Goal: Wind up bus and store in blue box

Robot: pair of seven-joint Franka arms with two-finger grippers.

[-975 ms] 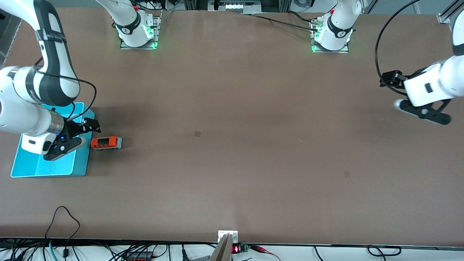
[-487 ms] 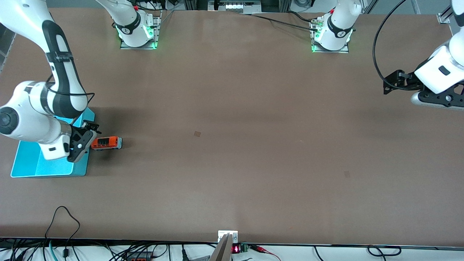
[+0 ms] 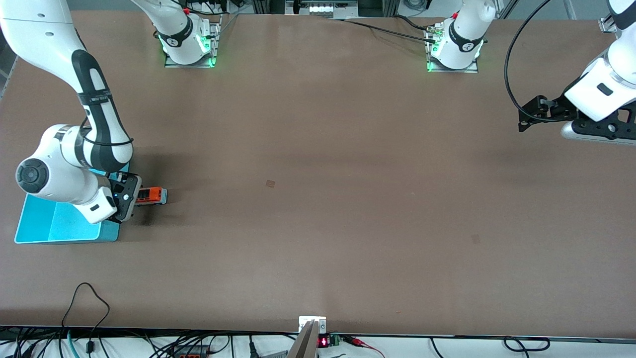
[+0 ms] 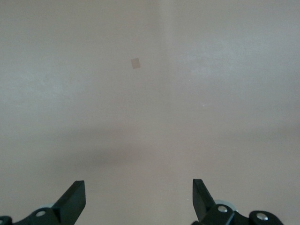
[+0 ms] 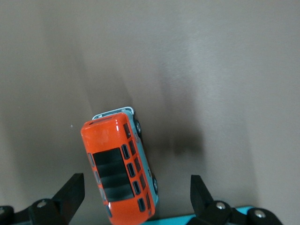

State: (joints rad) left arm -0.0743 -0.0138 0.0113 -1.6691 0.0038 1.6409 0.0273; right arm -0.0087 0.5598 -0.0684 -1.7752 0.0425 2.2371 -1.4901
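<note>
The small orange bus point(image 3: 151, 195) stands on the table right beside the blue box point(image 3: 54, 228), on the side toward the left arm's end. My right gripper point(image 3: 130, 197) is open over the bus's end nearest the box. In the right wrist view the bus point(image 5: 117, 161) lies between the spread fingers point(image 5: 70, 194) without touching them, and my right gripper point(image 5: 136, 194) holds nothing. A strip of the box's rim point(image 5: 187, 220) shows there. My left gripper point(image 3: 522, 120) is open and empty, held up over the left arm's end of the table, and waits.
A small pale patch point(image 3: 270, 183) marks the table's middle and shows in the left wrist view point(image 4: 136, 63). Another faint patch point(image 3: 475, 238) lies nearer the front camera. Both arm bases point(image 3: 189, 47) stand along the table's top edge.
My right gripper has moved from over the box to over the bus's box-side end and turned. My left gripper rose and shifted a little. The bus has not moved.
</note>
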